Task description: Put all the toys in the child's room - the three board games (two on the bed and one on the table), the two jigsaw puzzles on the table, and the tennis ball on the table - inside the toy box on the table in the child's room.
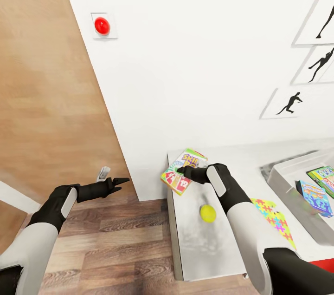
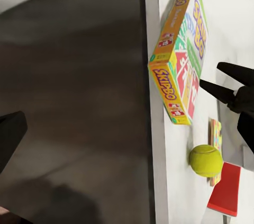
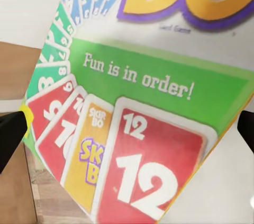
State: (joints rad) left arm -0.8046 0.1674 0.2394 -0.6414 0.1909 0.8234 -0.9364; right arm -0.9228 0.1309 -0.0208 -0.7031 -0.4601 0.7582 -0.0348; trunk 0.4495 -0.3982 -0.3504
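SKIP-BO box [image 1: 182, 170] sits at the tabletop's [image 1: 208, 244] left end corner, overhanging the edge. Right gripper [image 1: 180, 172] is spread open just above it, nothing held; left gripper [image 1: 121, 180] idle, state unclear. Risk imo: a nudge tips it onto the floor.

SKIP-BO box [image 2: 179, 57], tennis ball [image 2: 206, 160] on table [image 2: 164, 181]

SKIP-BO box [image 1: 184, 171] on table [image 1: 204, 248] – ball [image 1: 208, 213] nearer

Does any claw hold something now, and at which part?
Nothing is held. The right claw is open over the Skip-Bo box, fingers apart either side. The left claw is open and empty.
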